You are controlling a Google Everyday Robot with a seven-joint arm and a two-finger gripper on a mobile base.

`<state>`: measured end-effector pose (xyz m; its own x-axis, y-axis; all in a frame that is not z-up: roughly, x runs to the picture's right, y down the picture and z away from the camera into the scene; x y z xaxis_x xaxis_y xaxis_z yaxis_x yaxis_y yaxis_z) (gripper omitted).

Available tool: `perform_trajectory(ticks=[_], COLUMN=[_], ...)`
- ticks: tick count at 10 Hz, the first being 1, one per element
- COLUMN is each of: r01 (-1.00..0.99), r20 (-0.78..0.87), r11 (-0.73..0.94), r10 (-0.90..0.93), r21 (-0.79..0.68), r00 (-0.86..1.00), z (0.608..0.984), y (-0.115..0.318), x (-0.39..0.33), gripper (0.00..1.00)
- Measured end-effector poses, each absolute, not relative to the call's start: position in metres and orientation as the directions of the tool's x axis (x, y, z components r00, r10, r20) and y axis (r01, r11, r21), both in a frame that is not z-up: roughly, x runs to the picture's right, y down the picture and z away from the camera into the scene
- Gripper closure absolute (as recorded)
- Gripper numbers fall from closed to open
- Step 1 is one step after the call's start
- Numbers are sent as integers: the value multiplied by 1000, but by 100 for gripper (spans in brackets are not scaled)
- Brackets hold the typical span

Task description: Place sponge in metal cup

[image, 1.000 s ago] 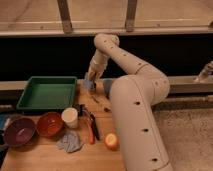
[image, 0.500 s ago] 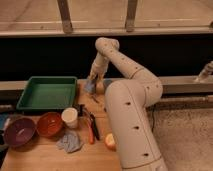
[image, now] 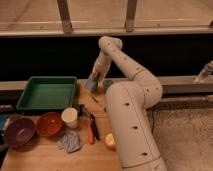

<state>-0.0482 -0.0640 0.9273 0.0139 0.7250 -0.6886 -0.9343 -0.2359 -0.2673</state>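
Note:
My gripper [image: 93, 80] is at the back of the wooden table, just right of the green tray. It points down and is open, with a small blue sponge [image: 91, 85] just by its fingers. A grey-blue round thing [image: 107, 85], probably the metal cup, stands right beside the gripper on its right, half hidden by my arm [image: 131, 115].
A green tray [image: 47, 93] sits at the back left. In front are a white cup [image: 69, 117], a red bowl [image: 49, 124], a purple bowl [image: 18, 131], a crumpled grey cloth [image: 69, 142], utensils [image: 90, 125] and an orange fruit [image: 110, 142]. A dark ledge runs behind the table.
The gripper has opened, has dropped slightly and stays near the tray's back right corner. The arm's lower links have shifted a little to the left.

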Motion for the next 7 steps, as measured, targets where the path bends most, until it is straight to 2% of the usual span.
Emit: perform_trajectory(ticks=[7], r01=[-925], r20=[-683], r11=[-265], r10=[731], r21=[-272], r00=[-9], z=[932], y=[-77], x=[-46], gripper=[20])
